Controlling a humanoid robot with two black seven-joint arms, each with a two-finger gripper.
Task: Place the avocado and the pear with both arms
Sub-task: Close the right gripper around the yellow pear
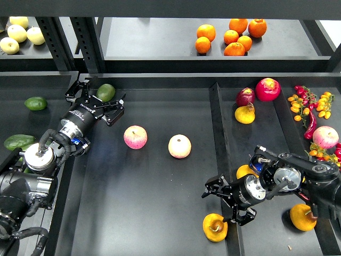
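Observation:
The avocado (106,92), a dark olive-green fruit, lies at the back left of the middle tray. My left gripper (98,98) is open, high above the tray, not around the avocado. The pear (214,227), yellow-orange with a brown stem in a hollow, lies at the front of the tray by the divider. My right gripper (226,205) is open just above and to the right of the pear, close to it but not around it.
Two pink apples (135,137) (179,146) lie mid-tray. Other green fruits (35,103) (18,141) sit at the left. More yellow fruits (302,217) (245,113), red fruit (267,89) and chillies (310,120) fill the right tray. Oranges (234,49) sit on the back shelf. A raised divider (216,125) splits the trays.

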